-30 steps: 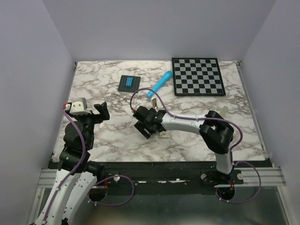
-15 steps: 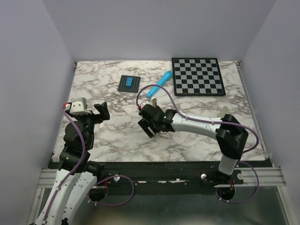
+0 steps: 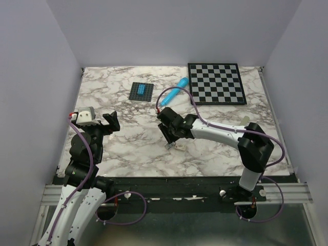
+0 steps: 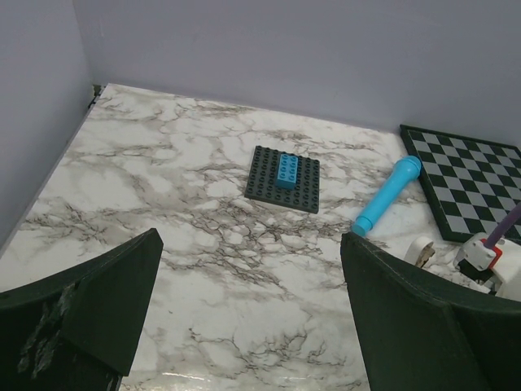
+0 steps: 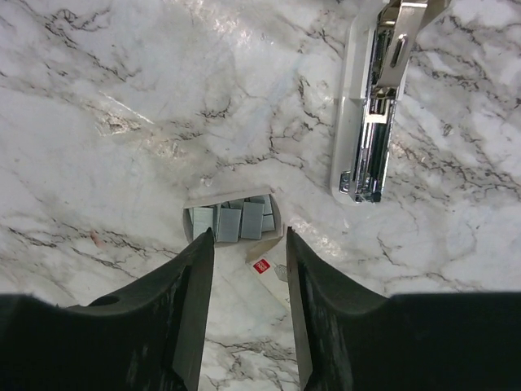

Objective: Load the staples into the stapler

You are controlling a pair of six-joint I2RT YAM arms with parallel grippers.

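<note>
The right gripper [image 5: 247, 243] hangs over the marble worktop [image 5: 122, 98], fingers parted and holding nothing, framing the silvery-grey flat staples [image 5: 236, 220] in their small open card box [image 5: 232, 198]. The cream-white bar-shaped stapler [image 5: 366, 122] lies opened nearby, metal rail showing. The left gripper [image 4: 252, 318] is spread wide and empty.

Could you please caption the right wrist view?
Open right gripper poised over the staples, opened stapler lying nearby.

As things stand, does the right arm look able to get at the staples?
Probably yes: the right gripper hangs open over the staples, which lie uncovered in their open box, and nothing visible lies in the way.
</note>
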